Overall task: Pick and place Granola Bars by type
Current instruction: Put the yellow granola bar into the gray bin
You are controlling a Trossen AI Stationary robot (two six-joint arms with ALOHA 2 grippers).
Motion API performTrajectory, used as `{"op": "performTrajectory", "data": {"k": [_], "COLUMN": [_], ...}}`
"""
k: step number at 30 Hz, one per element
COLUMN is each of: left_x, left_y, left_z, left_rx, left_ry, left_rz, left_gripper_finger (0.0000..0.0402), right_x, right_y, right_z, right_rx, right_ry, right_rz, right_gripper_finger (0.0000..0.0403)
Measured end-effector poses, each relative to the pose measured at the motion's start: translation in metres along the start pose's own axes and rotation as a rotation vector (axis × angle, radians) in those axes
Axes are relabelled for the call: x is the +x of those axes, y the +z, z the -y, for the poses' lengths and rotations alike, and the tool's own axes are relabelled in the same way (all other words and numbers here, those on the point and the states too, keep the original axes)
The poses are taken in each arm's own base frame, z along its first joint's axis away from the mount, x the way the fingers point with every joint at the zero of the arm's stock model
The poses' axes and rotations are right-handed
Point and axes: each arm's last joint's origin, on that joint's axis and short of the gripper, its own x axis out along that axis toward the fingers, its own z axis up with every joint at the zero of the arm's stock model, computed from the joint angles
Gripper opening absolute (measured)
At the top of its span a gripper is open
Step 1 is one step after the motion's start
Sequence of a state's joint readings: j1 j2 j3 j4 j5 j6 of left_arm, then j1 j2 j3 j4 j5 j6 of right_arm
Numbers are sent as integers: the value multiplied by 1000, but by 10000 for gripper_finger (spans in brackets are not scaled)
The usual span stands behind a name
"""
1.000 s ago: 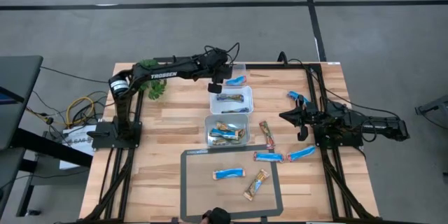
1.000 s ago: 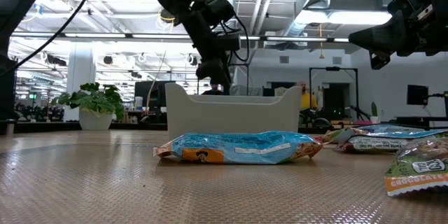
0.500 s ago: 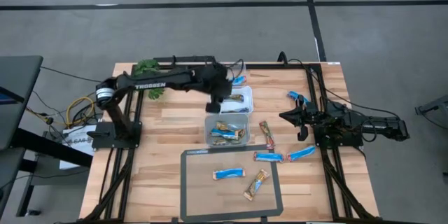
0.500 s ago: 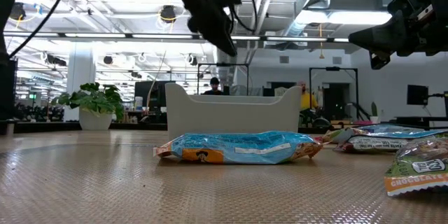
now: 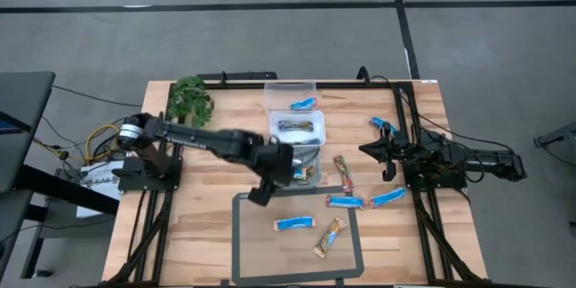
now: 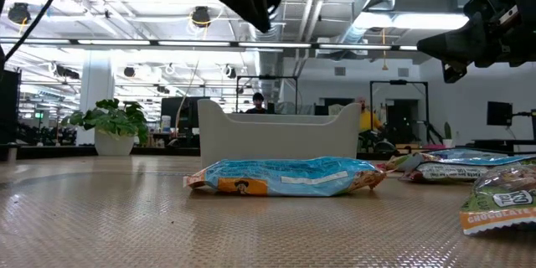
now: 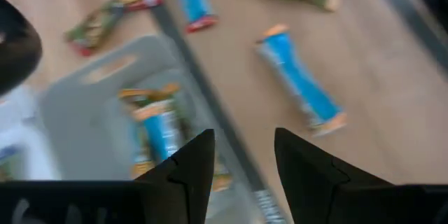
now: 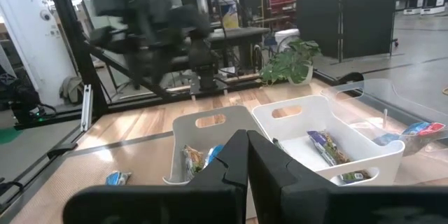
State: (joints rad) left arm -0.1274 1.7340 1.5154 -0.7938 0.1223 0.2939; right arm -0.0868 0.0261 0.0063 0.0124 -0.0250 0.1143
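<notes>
On the wooden worktop [image 5: 216,234], three bins stand in a row running far to near: the clear far bin [image 5: 290,95] holds one blue bar [image 5: 303,103], the white middle bin [image 5: 298,129] two dark bars [image 5: 298,126], the grey near bin [image 5: 304,167] several mixed bars, partly hidden by the left arm. Left claw [image 5: 258,195]: extended over the far-left corner of the grey mat [image 5: 297,238], beside the near bin, fingers [image 7: 185,164] apart and empty. Loose granola bars: a blue bar [image 5: 294,223] and a tan bar [image 5: 329,236] on the mat; a blue bar [image 5: 345,202] at the mat's far edge; a reddish bar [image 5: 341,171] and two more blue bars [image 5: 387,198] [image 5: 382,126] to the right. Right claw [image 5: 368,149]: waiting at the worktop's right side, fingers together. Green plant [image 5: 189,99]: far left corner.
</notes>
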Motion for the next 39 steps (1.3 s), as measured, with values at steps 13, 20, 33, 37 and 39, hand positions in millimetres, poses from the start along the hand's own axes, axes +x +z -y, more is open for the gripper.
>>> {"op": "performTrajectory", "data": {"k": [13, 20, 33, 37, 39], "left_x": [5, 27, 111, 126, 130], "left_y": [16, 15, 6, 4, 4], "left_z": [90, 94, 77, 77, 78], "left_rx": [-46, -130, -251, -277, -282], "left_ry": [-75, -6, 10, 10, 3], "left_rz": [-10, -55, -138, -136, -137], "left_gripper_finger": [144, 144, 144, 144, 144], "right_x": [0, 0, 0, 0, 0], "right_y": [0, 0, 0, 0, 0], "right_z": [0, 0, 0, 0, 0], "right_rx": [0, 0, 0, 0, 0], "right_ry": [0, 0, 0, 0, 1], "right_rz": [0, 0, 1, 1, 1], "right_gripper_finger": [0, 0, 0, 0, 0]}}
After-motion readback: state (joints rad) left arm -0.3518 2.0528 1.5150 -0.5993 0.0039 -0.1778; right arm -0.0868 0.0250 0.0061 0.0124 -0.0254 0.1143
